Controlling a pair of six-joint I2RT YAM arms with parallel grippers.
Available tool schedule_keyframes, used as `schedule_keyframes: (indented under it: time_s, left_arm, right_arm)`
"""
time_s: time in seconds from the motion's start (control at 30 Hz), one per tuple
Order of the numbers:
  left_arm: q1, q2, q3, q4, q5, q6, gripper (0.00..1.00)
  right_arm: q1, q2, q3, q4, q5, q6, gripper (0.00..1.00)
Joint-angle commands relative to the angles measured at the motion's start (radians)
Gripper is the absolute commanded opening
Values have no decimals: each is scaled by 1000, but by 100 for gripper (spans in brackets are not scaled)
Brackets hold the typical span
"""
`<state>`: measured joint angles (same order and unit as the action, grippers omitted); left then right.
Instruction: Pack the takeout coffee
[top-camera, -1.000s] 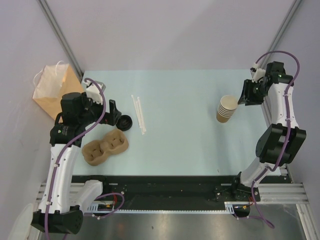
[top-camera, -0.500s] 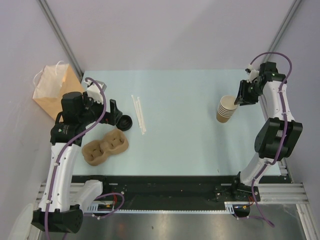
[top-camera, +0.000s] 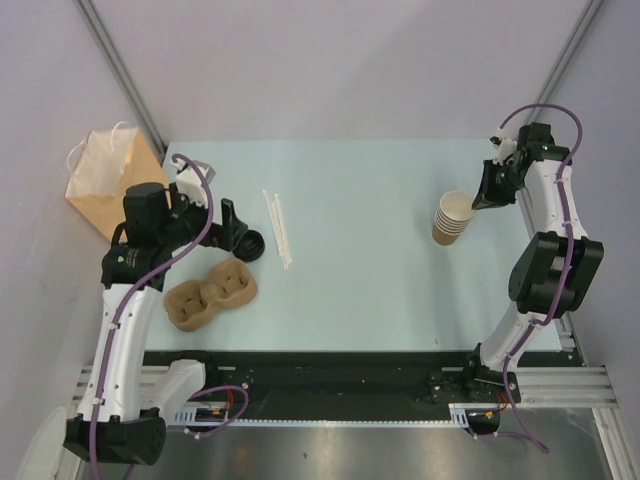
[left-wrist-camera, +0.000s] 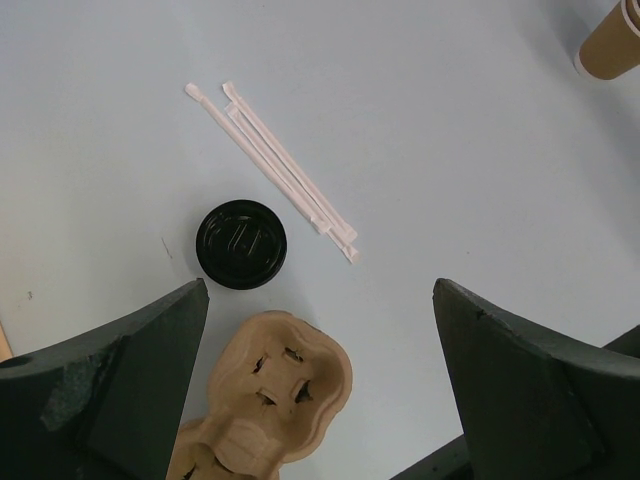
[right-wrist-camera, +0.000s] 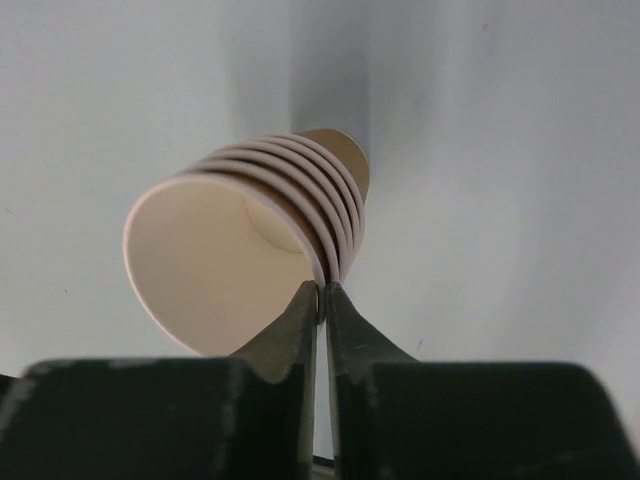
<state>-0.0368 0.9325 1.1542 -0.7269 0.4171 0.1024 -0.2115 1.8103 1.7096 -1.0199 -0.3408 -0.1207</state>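
Observation:
No lidded takeout coffee is in view. A loose round black lid (top-camera: 250, 243) lies flat on the table, also in the left wrist view (left-wrist-camera: 241, 244). A stack of lidless tan paper cups (top-camera: 453, 218) stands at the right. My right gripper (top-camera: 480, 198) is shut on the rim of the top cup (right-wrist-camera: 215, 265), one finger inside and one outside, as the right wrist view shows (right-wrist-camera: 322, 290). My left gripper (top-camera: 235, 228) is open and empty, hovering above the lid and the carrier tray (left-wrist-camera: 318, 292).
A brown moulded-pulp carrier tray (top-camera: 210, 292) lies near the left arm, just in front of the lid (left-wrist-camera: 270, 400). Wrapped white straws (top-camera: 279, 228) lie right of the lid (left-wrist-camera: 280, 165). A brown paper bag (top-camera: 108, 180) stands at the table's left edge.
My right gripper has moved a little left, in to the cup stack. The left arm, lid, tray and straws have not moved.

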Motion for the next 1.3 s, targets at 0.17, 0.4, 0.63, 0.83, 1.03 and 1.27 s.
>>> schedule_keyframes:
  time_s: [0.17,0.4,0.63,0.83,1.03,1.27]
  left_arm:
    - [0,-1,30,17,45,-21,99]
    - [0,-4,25,12,49,-21,100]
    - [0,0,30,11,51,-21,100]
    - [0,19,45,6,51,-24,100]
    - [0,64,85,-15,52,-66,100]
    - [2,40,39,113,91,-69,100]
  right_arm:
    - [-37,-29,53,-14,-82,26,0]
    - [-86,-54,58,-28,-156,33,0]
    - [-112,-63,143,-74,-216,35,0]
    - [-120,-65,271,-126,-245,24,0]
    - [-121,-127,297,-138,-358,-40,0]
    - [19,-192,243,-201,-441,-143,0]
